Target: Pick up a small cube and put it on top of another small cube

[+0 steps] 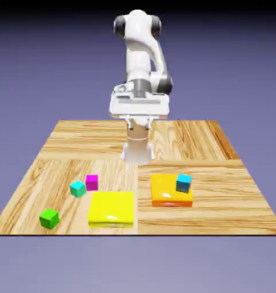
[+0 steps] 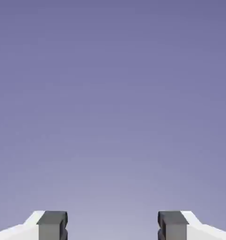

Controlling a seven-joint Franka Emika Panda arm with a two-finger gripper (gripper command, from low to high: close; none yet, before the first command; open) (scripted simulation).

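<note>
My pincer (image 1: 140, 125): open, empty. Magenta cube (image 1: 92, 182), lower left of frame: probably light, stiff; I'd grip opposite side faces squarely.

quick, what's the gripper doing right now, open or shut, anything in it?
Gripper: open, fingertips wide apart, holding nothing.
</note>
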